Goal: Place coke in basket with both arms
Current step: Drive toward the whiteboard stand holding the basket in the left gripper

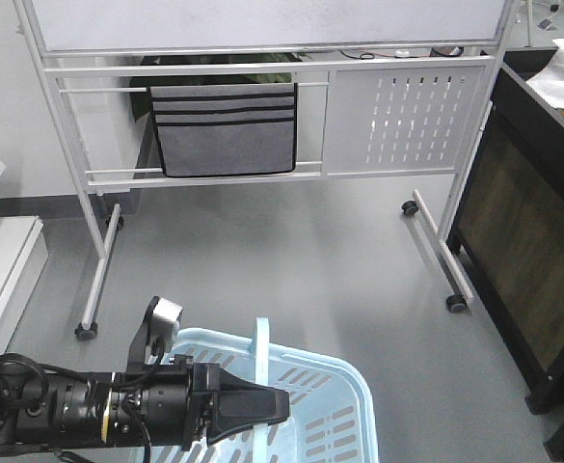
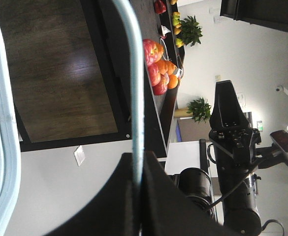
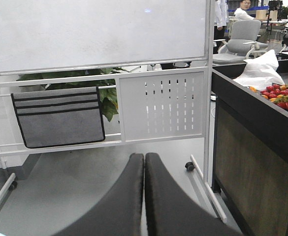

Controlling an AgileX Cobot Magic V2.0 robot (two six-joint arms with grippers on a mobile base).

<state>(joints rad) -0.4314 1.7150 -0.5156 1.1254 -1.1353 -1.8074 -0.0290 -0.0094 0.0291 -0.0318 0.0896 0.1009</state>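
One basket (image 1: 362,391), one handle (image 1: 261,352), pinched between two left fingers (image 2: 109,196).

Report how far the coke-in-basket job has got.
Done: the black left gripper is shut on the swing handle of the pale blue slotted plastic basket. In hand: only that grip; the black right gripper is shut, empty. Left: fetching the coke, seen in no view, and placing it.

left arm (image 1: 79,410) stretched out level, pointing right, left gripper (image 2: 138,160) clamped on basket handle (image 2: 134,88); right gripper (image 3: 144,158) level, facing forward, fingers pressed flat together, holding nothing.
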